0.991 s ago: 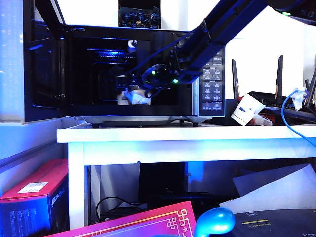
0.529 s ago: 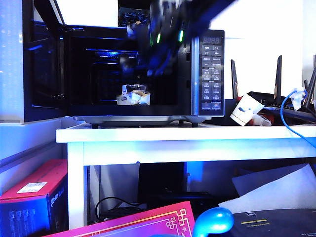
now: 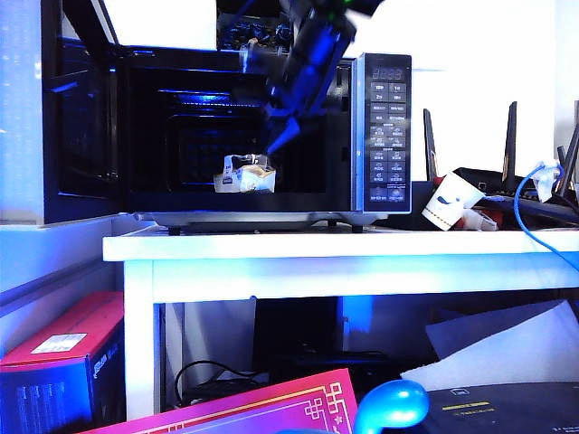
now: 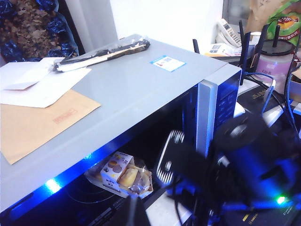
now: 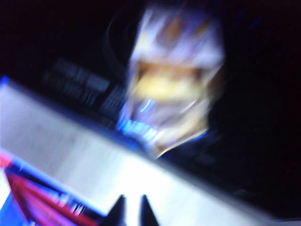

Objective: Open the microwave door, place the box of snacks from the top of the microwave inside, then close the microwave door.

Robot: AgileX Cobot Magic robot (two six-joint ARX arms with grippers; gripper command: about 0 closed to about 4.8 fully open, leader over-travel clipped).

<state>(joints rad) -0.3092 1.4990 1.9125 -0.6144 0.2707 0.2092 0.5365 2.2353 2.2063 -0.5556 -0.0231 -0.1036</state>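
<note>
The box of snacks (image 3: 246,174) lies alone inside the microwave (image 3: 271,136), whose door (image 3: 77,131) stands swung wide, so only pushing the box further in and closing appear left. The right end effector (image 3: 279,140) hangs in the doorway above the box, fingertips nearly together, grasping nothing. The left end effector (image 4: 136,212) waits near the opening; it is shut on nothing.

Box of snacks (image 3: 245,174) inside microwave (image 3: 271,136); microwave door (image 3: 80,127) swung left; right gripper (image 3: 276,145) above box.
</note>
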